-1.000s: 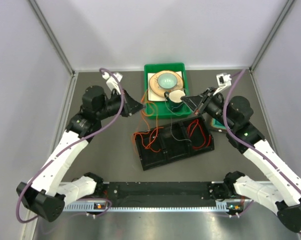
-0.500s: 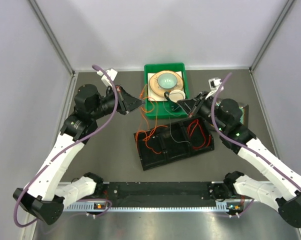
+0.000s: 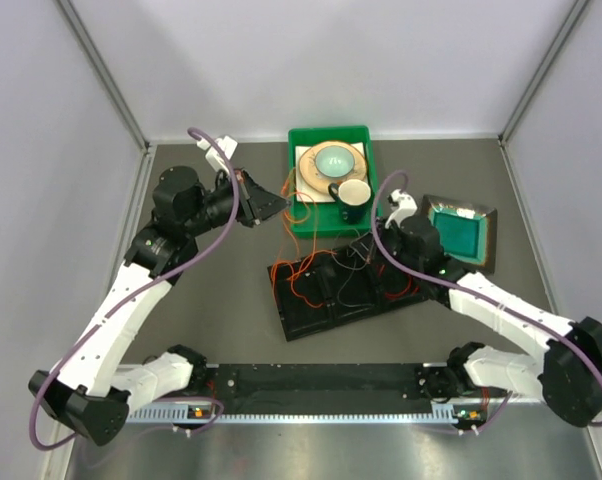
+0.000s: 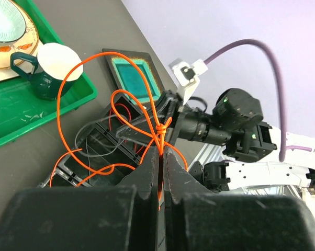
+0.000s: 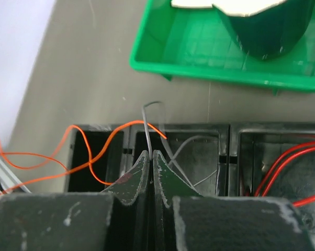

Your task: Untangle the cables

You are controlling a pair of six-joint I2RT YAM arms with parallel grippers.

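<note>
Orange cable (image 4: 74,78) is clamped in the closed left pincer (image 4: 159,157), knotted just beyond its tips, looping over the tray (image 5: 197,127). Right pincer (image 5: 151,159) is closed on the grey cable (image 5: 145,112) above a tray compartment; red cable (image 5: 283,157) lies in the adjacent compartment.

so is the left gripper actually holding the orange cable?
Yes, in the left wrist view the left gripper is shut and the orange cable runs straight down into its closed jaws.

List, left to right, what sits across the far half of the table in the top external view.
left gripper → green tray → teal square dish
</note>
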